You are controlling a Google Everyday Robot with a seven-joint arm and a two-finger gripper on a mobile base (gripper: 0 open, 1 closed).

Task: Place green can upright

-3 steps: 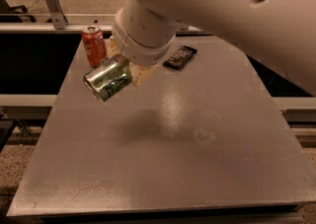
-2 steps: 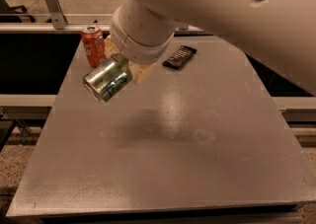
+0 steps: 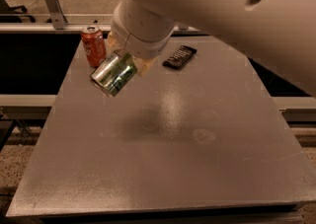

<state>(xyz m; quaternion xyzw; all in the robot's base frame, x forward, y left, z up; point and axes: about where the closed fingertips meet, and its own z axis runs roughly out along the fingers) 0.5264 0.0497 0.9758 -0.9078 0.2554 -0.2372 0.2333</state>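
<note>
The green can, shiny pale green and silver, is held tilted in the air above the left part of the grey table. Its silver end points down and to the left. My gripper comes down from the big white arm at the top and is shut on the green can's upper end. Most of the gripper is hidden behind the white wrist housing. A soft shadow lies on the table below and to the right of the can.
An orange-red soda can stands upright at the table's far left, just behind the held can. A dark flat packet lies at the far middle. The white arm fills the upper right. The table's left edge is close by.
The held green can and the gripper have shifted very slightly to the right. Nothing else has moved.
</note>
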